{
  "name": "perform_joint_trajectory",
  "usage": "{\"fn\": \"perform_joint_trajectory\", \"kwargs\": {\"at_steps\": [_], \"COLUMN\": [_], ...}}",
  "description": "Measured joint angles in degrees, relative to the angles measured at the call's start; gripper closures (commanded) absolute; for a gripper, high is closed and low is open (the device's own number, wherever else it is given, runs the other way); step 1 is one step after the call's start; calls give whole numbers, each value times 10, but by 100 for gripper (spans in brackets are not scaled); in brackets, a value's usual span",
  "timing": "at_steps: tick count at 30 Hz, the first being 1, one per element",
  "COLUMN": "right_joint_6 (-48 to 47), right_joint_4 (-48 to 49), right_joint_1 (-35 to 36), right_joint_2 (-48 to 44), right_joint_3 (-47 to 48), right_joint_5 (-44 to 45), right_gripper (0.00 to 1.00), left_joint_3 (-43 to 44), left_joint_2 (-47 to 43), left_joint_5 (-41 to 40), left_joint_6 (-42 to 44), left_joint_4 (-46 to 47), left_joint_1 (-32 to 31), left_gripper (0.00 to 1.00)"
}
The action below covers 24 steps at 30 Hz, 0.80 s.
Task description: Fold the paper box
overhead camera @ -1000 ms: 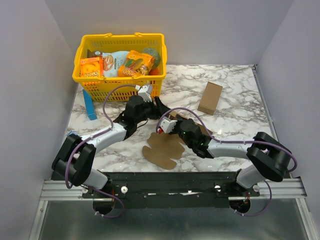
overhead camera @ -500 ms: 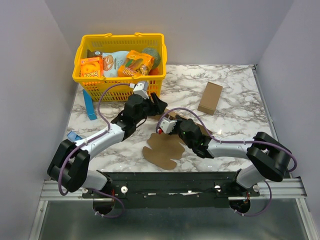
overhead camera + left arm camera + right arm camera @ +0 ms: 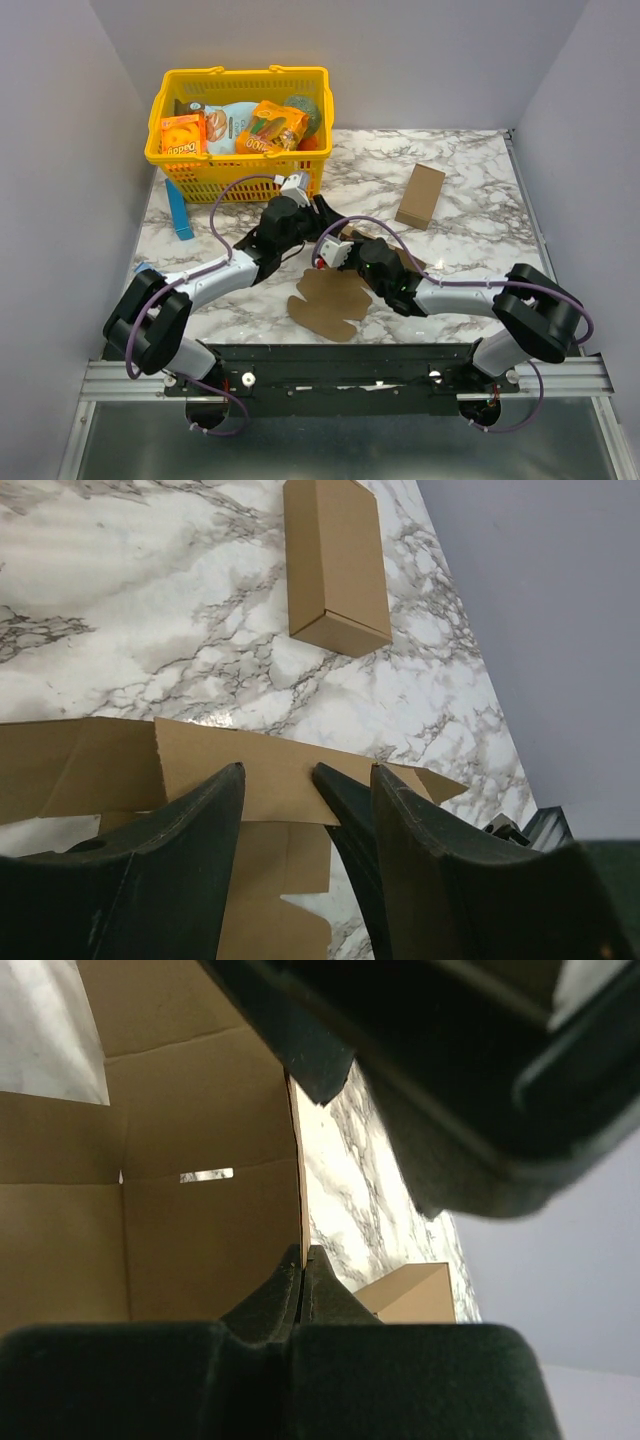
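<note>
As your left arm has swung closer to the carton (image 3: 420, 195), its claw (image 3: 320, 213) now sits over the flap that your right claw (image 3: 340, 240) holds up. The box (image 3: 330, 300), mostly a flat sheet, lies on the tabletop (image 3: 480, 200) left of the carton and nearer the arm bases.

From the left wrist, you see the fingers (image 3: 190, 850) standing apart, one on either side of the box's (image 3: 260, 765) raised flap. They have narrowed a little but do not pinch it. The carton (image 3: 335, 560) lies beyond.

From the right wrist, your right claw (image 3: 302, 1260) is clamped on the edge of an upright panel of the box (image 3: 200, 1230). The left claw (image 3: 450, 1080) looms just above, on the carton's (image 3: 410, 1290) side. By the look of it, you are set to take the flap with both claws, so the fold has only begun.
</note>
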Motion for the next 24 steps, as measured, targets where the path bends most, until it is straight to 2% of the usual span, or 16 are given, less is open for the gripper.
{"fn": "perform_joint_trajectory", "kwargs": {"at_steps": [4,21,23,24], "right_joint_6": [0,2,2,2], "right_joint_4": [-2,-14,-17,-19], "right_joint_1": [0,0,0,0], "right_joint_2": [4,6,6,7], "right_joint_3": [0,0,0,0], "right_joint_5": [0,0,0,0], "right_gripper": [99,99,99,99], "left_joint_3": [-10,-19,-28,-36], "left_joint_2": [0,0,0,0], "left_joint_5": [5,-20,-21,-22], "left_joint_6": [-21,-49,-57,-60], "left_joint_4": [8,-4,6,15], "left_joint_1": [-13,-26,-26,-26], "left_gripper": [41,40,37,30]}}
